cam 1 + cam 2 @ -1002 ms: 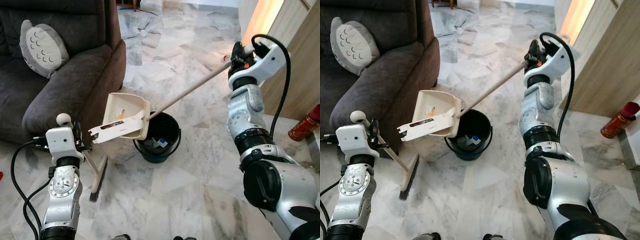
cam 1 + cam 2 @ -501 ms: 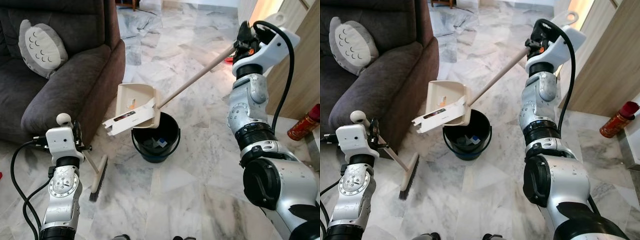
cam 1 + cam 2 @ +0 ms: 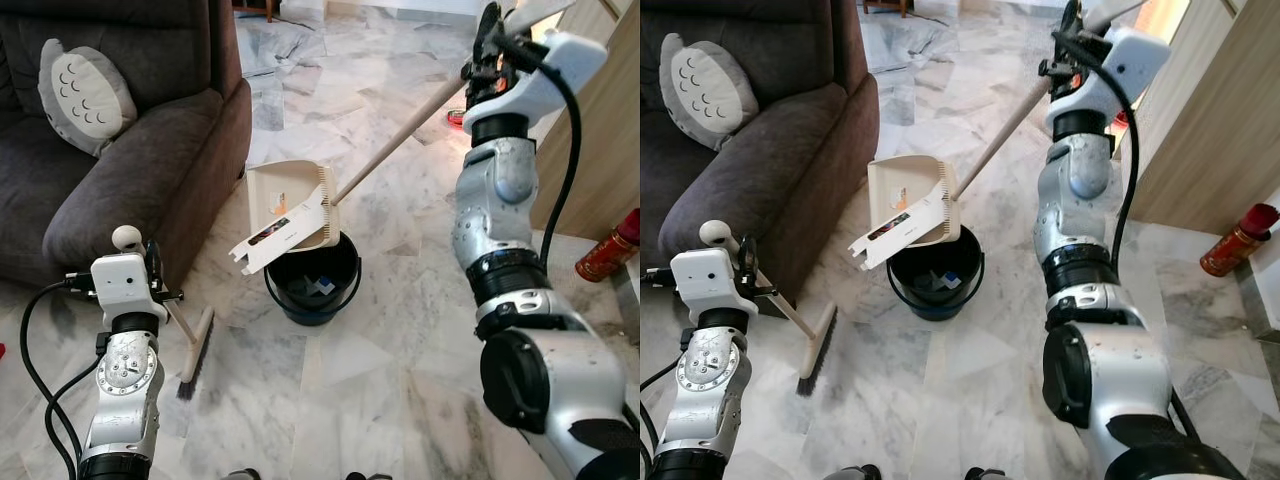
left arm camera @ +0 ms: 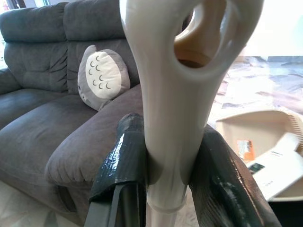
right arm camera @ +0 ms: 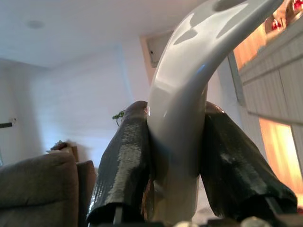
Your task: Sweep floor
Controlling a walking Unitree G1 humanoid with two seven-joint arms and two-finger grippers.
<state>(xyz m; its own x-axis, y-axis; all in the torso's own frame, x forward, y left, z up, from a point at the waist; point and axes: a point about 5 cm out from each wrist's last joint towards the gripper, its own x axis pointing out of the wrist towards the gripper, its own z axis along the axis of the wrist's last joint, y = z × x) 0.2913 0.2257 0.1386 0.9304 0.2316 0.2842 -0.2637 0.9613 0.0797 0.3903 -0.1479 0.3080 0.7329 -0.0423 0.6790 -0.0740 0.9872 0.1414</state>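
Your right end effector (image 5: 173, 156) is clamped on the dustpan handle (image 3: 400, 135), up high & well beyond the bucket (image 3: 312, 288). The dustpan (image 3: 288, 205) hangs tilted right above the bucket's far-left rim, w/ an orange scrap and a white strip inside; bits of litter lie in the bucket. Your left end effector (image 4: 168, 175) is clamped on the broom handle (image 4: 175, 94), near the sofa (image 3: 110, 170) armrest, left of the bucket. The broom head (image 3: 196, 345) rests on the marble floor (image 3: 380, 380) just left of the bucket. Red bottle (image 3: 607, 250) stands far right of the bucket by the wood cabinet (image 3: 600, 110).
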